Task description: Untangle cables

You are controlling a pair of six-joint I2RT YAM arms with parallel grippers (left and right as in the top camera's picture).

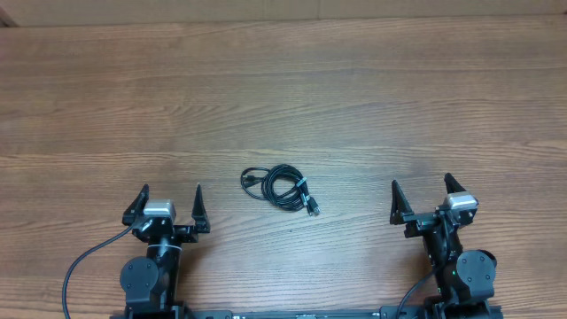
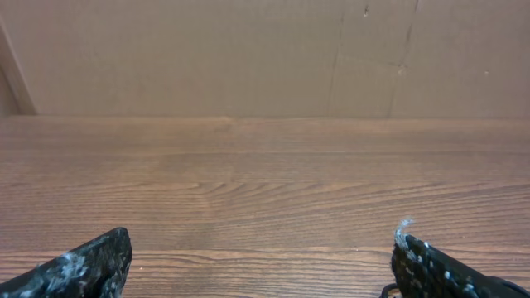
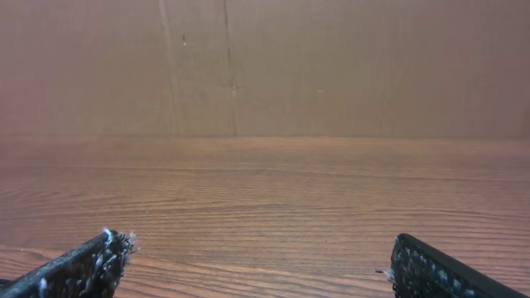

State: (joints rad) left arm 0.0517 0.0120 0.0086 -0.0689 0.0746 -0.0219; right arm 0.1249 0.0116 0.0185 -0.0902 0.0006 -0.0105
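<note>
The cables (image 1: pixel 280 188) lie as one small coiled bundle of thin black cord on the wooden table (image 1: pixel 292 97), with plug ends at its left and lower right. My left gripper (image 1: pixel 168 202) is open and empty, to the left of the bundle and nearer the front edge. My right gripper (image 1: pixel 424 197) is open and empty, to the right of the bundle. In the left wrist view my left gripper (image 2: pixel 261 257) shows only bare wood between its fingers. The right gripper (image 3: pixel 257 261) shows the same in the right wrist view. The cables show only a bit at the lower right of the left wrist view and at the lower left edge of the right wrist view.
A brown cardboard wall (image 2: pixel 265 58) stands along the far edge of the table; it also shows in the right wrist view (image 3: pixel 331 66). Thick black robot cables (image 1: pixel 84 266) run from the arm bases at the front edge.
</note>
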